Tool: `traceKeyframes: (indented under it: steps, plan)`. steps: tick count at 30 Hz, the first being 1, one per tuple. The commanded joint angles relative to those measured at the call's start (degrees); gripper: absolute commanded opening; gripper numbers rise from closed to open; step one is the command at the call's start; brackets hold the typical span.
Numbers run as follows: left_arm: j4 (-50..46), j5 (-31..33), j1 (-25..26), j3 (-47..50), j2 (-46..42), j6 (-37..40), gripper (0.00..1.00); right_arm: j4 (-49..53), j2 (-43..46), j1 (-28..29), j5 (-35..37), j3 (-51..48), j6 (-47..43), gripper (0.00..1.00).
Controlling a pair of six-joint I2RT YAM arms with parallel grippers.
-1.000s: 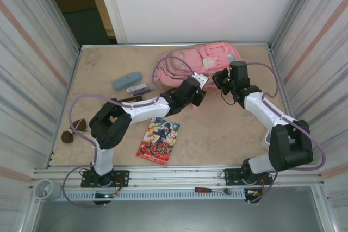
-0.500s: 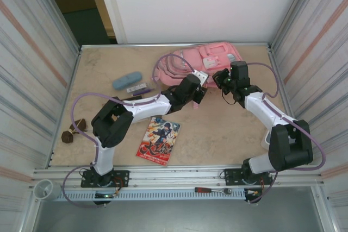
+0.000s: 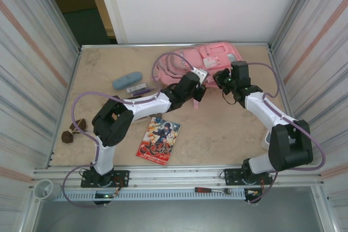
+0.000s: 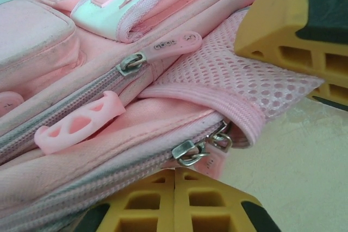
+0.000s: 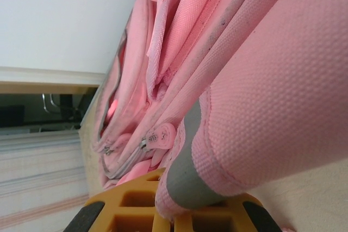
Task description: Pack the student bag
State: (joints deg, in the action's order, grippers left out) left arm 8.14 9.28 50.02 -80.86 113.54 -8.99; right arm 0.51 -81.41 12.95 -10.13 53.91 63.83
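Right gripper is clamping student bag; left gripper is sitting closed at zipper pull. Book, case are lying unpacked, left.

From above, both wrists hide the near edge of the large pink fabric backpack. In the left wrist view, the pink tab under the lowest metal zip slider vanishes behind the yellow fingers. The small brown objects near the left wall are too small to identify.

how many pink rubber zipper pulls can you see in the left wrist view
2. A flat lettered pull on the upper zip of the student bag, and a looped pull lying lower left. Others may be hidden near the lower slider.
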Motion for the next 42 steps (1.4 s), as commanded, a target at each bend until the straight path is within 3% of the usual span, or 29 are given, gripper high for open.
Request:
traceKeyframes:
  steps: [1,4,10,15,19,22,26,42]
  plan:
    - [3.1,-2.1,-2.4,2.7,-2.8,-1.4,0.00,-1.5,1.2,-1.2,0.1,1.2,-2.3,0.06]
    - [4.3,-5.8,-4.2,5.2,-4.6,-2.0,0.00,-0.6,1.3,-2.2,0.2,1.2,-3.5,0.06]
    - [5.9,-5.9,-5.9,9.6,-6.7,-1.9,0.00,0.3,1.0,-3.4,-1.0,1.2,-4.9,0.06]
    - [7.3,-10.8,-5.3,10.6,-7.4,-1.1,0.00,-0.5,0.6,-3.5,-2.5,1.6,-3.8,0.06]
    - [11.0,-14.3,-3.8,12.7,-7.6,-1.8,0.22,-1.2,0.5,-3.3,-4.4,2.6,-1.9,0.06]
    - [12.9,-11.8,-2.0,14.0,-7.5,-0.8,0.30,-2.2,0.6,-2.7,-5.8,3.2,0.0,0.06]
    - [13.5,-8.3,-0.2,14.1,-7.5,2.5,0.32,-3.1,1.2,-1.5,-6.6,4.2,1.7,0.06]
    - [9.2,1.8,-0.4,5.6,-4.7,6.4,0.28,-4.2,1.9,1.3,-5.4,3.4,2.6,0.06]
